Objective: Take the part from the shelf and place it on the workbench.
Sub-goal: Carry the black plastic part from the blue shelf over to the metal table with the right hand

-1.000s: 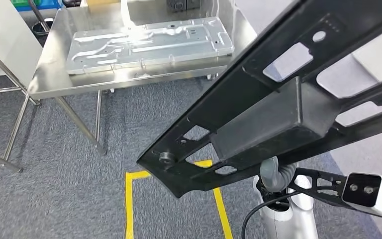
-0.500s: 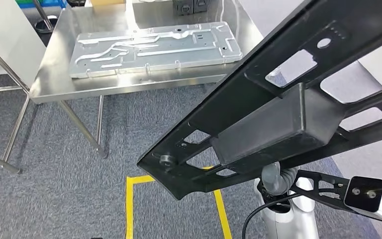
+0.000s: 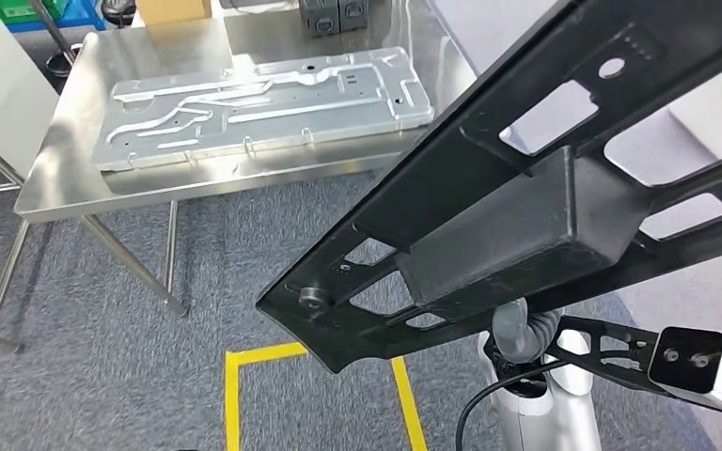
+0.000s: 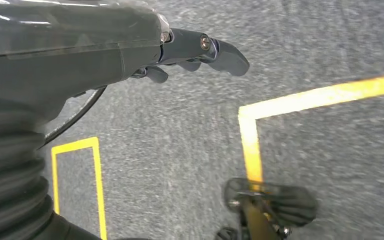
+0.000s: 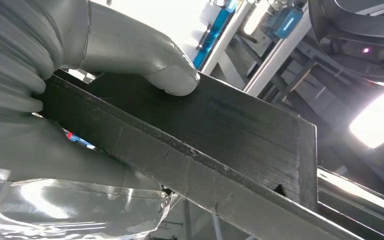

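Note:
A long black frame part [image 3: 526,216] with cut-outs and a box-shaped middle slants across the head view, close to the camera. My right hand [image 5: 105,65] grips it: the thick grey thumb presses on the flat face of the part [image 5: 220,145]. In the head view the right wrist [image 3: 522,334] shows just under the part. The steel workbench [image 3: 66,160] stands ahead at the upper left, apart from the part. My left hand [image 4: 130,50] hangs over the grey carpet with its dark fingers [image 4: 220,50] stretched out and nothing in them.
A large ribbed silver plate [image 3: 263,103] lies along the workbench. Behind it stand a cardboard box [image 3: 174,9] and dark boxes [image 3: 324,14]. Yellow tape [image 3: 235,395] marks a square on the carpet below me. Thin steel table legs [image 3: 132,258] reach the floor.
The background has shifted: the workbench now sits further left and lower as the camera moved. The black part keeps its place in my right hand.

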Robot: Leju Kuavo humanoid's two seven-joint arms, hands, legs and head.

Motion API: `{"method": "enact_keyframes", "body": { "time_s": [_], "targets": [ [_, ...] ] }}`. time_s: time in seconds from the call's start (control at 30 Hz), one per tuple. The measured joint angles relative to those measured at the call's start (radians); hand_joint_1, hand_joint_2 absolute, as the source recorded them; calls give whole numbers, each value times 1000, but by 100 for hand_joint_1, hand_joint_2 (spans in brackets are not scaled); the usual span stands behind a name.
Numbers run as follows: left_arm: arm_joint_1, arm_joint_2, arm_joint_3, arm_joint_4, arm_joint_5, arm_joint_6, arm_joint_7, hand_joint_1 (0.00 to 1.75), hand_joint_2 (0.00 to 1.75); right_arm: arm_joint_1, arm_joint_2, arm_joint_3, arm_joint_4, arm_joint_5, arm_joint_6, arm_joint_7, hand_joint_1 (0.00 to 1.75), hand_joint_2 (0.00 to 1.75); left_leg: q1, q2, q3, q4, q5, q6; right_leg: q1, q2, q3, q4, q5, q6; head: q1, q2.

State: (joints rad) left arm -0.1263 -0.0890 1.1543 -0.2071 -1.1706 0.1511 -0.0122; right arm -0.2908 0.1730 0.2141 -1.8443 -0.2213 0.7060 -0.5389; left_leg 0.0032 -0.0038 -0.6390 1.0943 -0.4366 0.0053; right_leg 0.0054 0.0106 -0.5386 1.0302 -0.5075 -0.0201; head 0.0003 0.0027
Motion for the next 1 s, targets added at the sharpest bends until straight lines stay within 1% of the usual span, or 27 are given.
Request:
{"method": "enact_keyframes", "body": {
  "time_s": [0.03,0.1,0.17,0.2,0.23,0.27,0.3,0.33,0.37,0.4,0.43,0.47,0.5,0.53,0.57,0.6,0.67,0.7,0.73,0.77,0.8,0.83,0.87,0.9,0.93,0.97,1.0],
  "targets": [
    [-1,1,0,0,0,-1,0,0,175,-1,0,0,0,0,-1,0,175,175,-5,0,13,-34,10,6,0,1,3,-1,-5,4,1,0],
    [-2,1,0,0,-1,-1,1,0,175,-2,0,0,1,0,-4,1,175,175,-10,0,22,-55,2,11,-3,1,4,-5,-10,15,1,0],
    [-2,0,0,0,-2,-2,1,0,175,-4,0,0,-1,1,-7,2,175,175,-3,0,36,-74,2,15,-4,-1,8,-2,-18,25,2,0],
    [-2,0,0,0,-2,-2,2,0,175,-6,0,0,-1,1,-8,2,175,175,1,0,47,-85,2,18,-4,-2,-1,22,-30,30,2,0],
    [-3,0,0,0,-2,-3,2,0,175,-8,0,0,-2,3,-9,2,175,175,5,1,58,-93,0,21,-5,-3,-24,68,-49,35,3,0],
    [-4,-1,0,0,-3,-4,2,0,175,-9,0,0,-2,6,-11,2,175,175,5,1,66,-96,-4,23,-7,-4,-62,132,-71,40,3,0],
    [-5,-1,0,0,-3,-4,2,0,175,-8,0,0,-1,11,-14,2,175,175,5,1,72,-97,-10,25,-11,-4,-106,200,-91,45,3,0],
    [-5,-1,0,0,-3,-4,2,0,175,-7,-1,0,-1,17,-18,2,175,175,5,1,79,-97,-16,24,-16,-5,-145,250,-97,49,3,0],
    [-4,-2,0,0,-3,-4,2,0,175,-5,-1,0,0,24,-23,0,175,175,6,0,87,-96,-24,23,-20,-5,-170,269,-83,53,3,0],
    [-3,-3,0,0,-4,-4,2,0,175,-5,-1,0,0,31,-28,-2,175,175,7,-1,97,-96,-31,21,-24,-5,-174,247,-48,57,4,0],
    [-3,-4,0,0,-4,-4,2,0,175,-5,-1,0,-1,39,-32,-5,175,175,9,-5,109,-95,-41,17,-28,-5,-159,190,3,60,4,0],
    [-2,-4,0,0,-5,-4,3,0,175,-5,-1,0,-1,47,-36,-8,175,175,11,-9,118,-94,-50,10,-31,2,-135,123,46,62,4,0],
    [-4,-5,0,0,-5,-4,3,0,175,-4,-2,0,-2,54,-40,-12,175,175,12,-14,125,-91,-60,3,-34,13,-110,60,73,62,3,0],
    [-6,-5,0,0,-5,-4,3,0,175,-3,-3,0,-3,61,-43,-15,175,175,12,-18,127,-90,-67,-4,-34,21,-93,21,84,58,2,0],
    [-8,-5,0,0,-5,-4,4,0,175,-2,-3,0,-5,65,-46,-19,175,175,12,-21,126,-90,-71,-11,-32,29,-85,7,78,52,2,0],
    [-10,-5,0,0,-5,-4,4,0,175,-2,-4,0,-6,68,-47,-21,175,175,13,-24,127,-92,-74,-17,-29,29,-82,2,72,44,1,0],
    [-10,-5,0,0,-5,-4,5,0,175,-3,-4,0,-10,70,-47,-23,175,175,16,-26,131,-92,-81,-28,-29,20,-75,-1,65,28,0,0],
    [-10,-5,0,0,-5,-4,5,0,175,-3,-4,0,-12,71,-47,-23,175,175,16,-23,125,-72,-91,-32,-30,13,-69,-5,61,20,-3,0],
    [-11,-5,0,0,-5,-4,5,0,175,-3,-4,0,-14,71,-47,-24,175,175,17,-19,105,-30,-109,-35,-31,5,-61,-9,57,12,-5,0],
    [-11,-5,0,0,-6,-4,5,0,175,-2,-4,0,-14,71,-47,-24,175,175,17,-13,71,33,-133,-37,-29,-3,-54,-10,51,7,-7,0],
    [-10,-6,0,0,-6,-4,5,0,175,-2,-4,1,-14,72,-48,-24,175,175,17,-10,27,106,-157,-38,-26,-11,-47,-10,45,2,-8,0],
    [-9,-6,0,0,-6,-4,5,0,175,-1,-4,1,-14,75,-49,-24,175,175,17,-8,-17,171,-171,-38,-22,-18,-40,-10,38,0,-8,0],
    [-6,-6,0,0,-6,-4,5,0,175,-1,-4,2,-14,78,-51,-25,175,175,17,-7,-47,205,-166,-36,-19,-25,-31,-10,30,-2,-8,0],
    [-4,-6,1,0,-6,-4,5,0,175,0,-4,3,-14,82,-54,-26,175,175,16,-5,-59,202,-141,-33,-16,-31,-20,-10,23,-2,-8,0],
    [-2,-6,1,0,-6,-4,5,0,175,0,-4,4,-13,84,-57,-27,175,175,14,-1,-51,157,-98,-27,-14,-37,-8,-10,14,-2,-8,0],
    [-1,-6,1,0,-7,-4,5,0,175,0,-4,6,-14,84,-60,-29,175,175,10,9,-29,88,-48,-18,-12,-44,5,-11,5,-2,-8,0],
    [-1,-5,1,0,-8,-3,5,0,175,0,-4,7,-14,84,-62,-30,175,175,3,26,-5,22,-13,-10,-8,-51,16,-11,-4,1,-8,0]
  ]
}}
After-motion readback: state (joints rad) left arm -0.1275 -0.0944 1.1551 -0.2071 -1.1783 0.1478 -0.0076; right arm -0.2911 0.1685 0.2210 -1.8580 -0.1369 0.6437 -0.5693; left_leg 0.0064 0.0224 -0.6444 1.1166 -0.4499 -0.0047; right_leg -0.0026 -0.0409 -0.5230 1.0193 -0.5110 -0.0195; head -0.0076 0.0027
